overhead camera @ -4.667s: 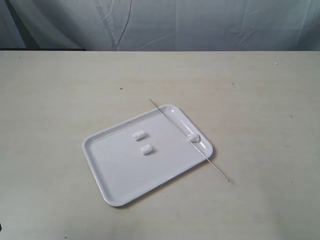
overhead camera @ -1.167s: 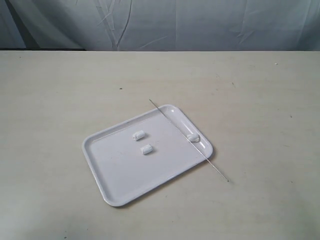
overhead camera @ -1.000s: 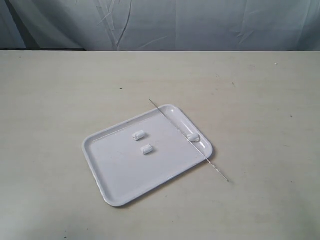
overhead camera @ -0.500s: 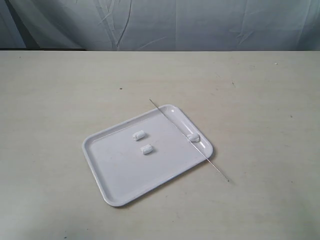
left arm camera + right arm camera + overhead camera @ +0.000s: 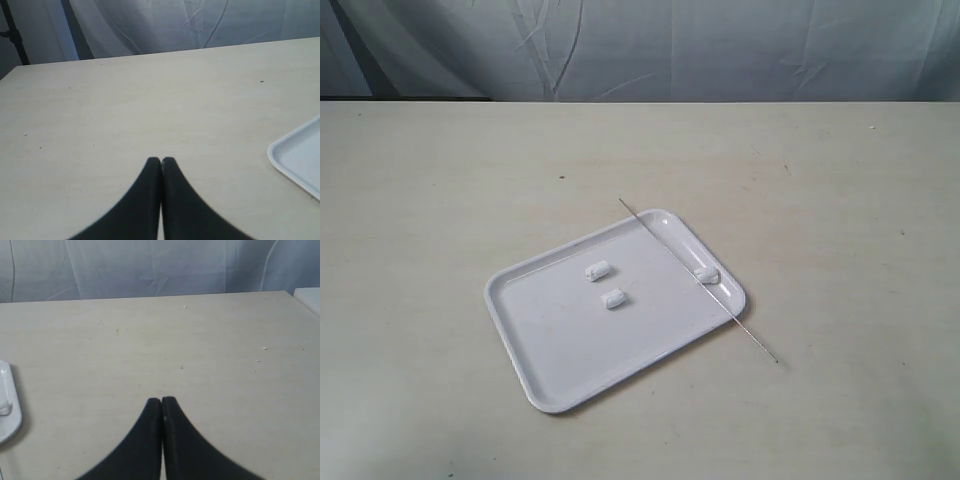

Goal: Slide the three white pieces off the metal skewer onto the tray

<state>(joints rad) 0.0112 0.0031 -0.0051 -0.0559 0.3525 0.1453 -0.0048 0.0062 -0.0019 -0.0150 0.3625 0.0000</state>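
Observation:
The white tray lies on the table in the exterior view. Two white pieces rest loose on its floor. The third white piece sits near the tray's right rim, right against the metal skewer; whether it is threaded on it I cannot tell. The skewer lies diagonally across that rim, both ends overhanging the table. Neither gripper shows in the exterior view. My left gripper is shut over bare table, with the tray's corner off to one side. My right gripper is shut too, empty, the tray's edge at the frame border.
A pale wooden table spreads all around the tray, backed by a grey-white curtain. A dark stand pole rises beyond the table in the left wrist view. A pale object's corner shows at the table's edge.

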